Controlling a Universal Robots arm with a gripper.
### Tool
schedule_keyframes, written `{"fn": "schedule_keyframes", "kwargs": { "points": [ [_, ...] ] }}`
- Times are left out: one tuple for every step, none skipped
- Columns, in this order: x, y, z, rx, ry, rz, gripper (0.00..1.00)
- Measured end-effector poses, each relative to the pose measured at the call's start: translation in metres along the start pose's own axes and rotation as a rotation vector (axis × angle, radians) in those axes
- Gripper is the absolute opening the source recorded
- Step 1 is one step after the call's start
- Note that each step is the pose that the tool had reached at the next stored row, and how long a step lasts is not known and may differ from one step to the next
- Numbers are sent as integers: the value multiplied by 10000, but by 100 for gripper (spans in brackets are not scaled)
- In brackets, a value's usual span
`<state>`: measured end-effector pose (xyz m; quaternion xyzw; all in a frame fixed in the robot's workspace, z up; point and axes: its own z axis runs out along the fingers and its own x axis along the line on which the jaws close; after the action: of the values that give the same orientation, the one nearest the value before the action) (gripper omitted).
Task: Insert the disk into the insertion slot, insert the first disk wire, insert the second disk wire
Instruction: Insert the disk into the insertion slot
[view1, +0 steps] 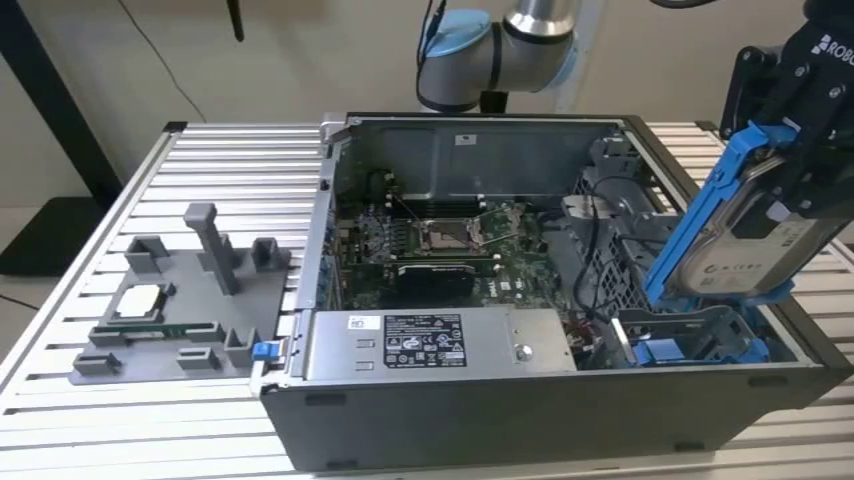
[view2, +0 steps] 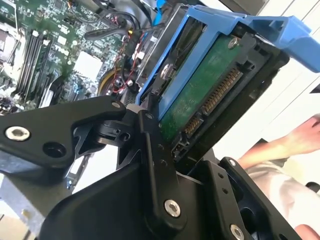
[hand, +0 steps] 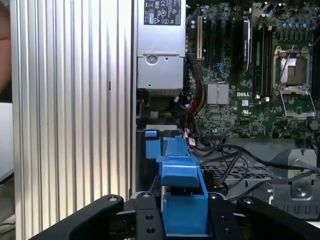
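Note:
The disk (view1: 750, 250), a silver-grey drive in a bright blue carrier (view1: 697, 215), hangs steeply tilted with my gripper (view1: 797, 195) shut on it. Its lower end sits just above the insertion slot (view1: 694, 335), the grey bay with blue tabs at the case's corner on the exterior view's right. The second wrist view shows the disk's green circuit board (view2: 200, 95) and its connector between my black fingers (view2: 152, 145). In the first wrist view my gripper (hand: 182, 220) grips the blue carrier (hand: 182, 185). Black cables (hand: 240, 155) lie beside the bay; which are the disk wires I cannot tell.
The open computer case (view1: 534, 400) holds a motherboard (view1: 447, 240) with a CPU socket (hand: 292, 70) and a grey labelled power-supply box (view1: 427, 345). A grey fixture with parts (view1: 174, 300) sits on the slatted table at the exterior view's left. A person's hand (view2: 295, 140) is beside the case.

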<state>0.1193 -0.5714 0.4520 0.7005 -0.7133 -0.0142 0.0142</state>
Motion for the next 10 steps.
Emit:
{"fn": "schedule_keyframes", "kwargs": {
  "points": [
    [0,0,14,0,-3,0,0],
    [0,-1,28,0,-8,-1,0],
    [0,-2,43,0,-12,0,0],
    [0,-2,58,0,-17,-1,0],
    [0,-3,74,0,-26,-1,0],
    [0,-4,90,-1,-32,-1,0],
    [0,-4,105,-1,-35,-1,0],
    [0,-5,120,-1,-41,-1,0],
    [0,-5,134,-1,-44,-2,0],
    [0,-6,148,-1,-50,-2,0]
  ]
}}
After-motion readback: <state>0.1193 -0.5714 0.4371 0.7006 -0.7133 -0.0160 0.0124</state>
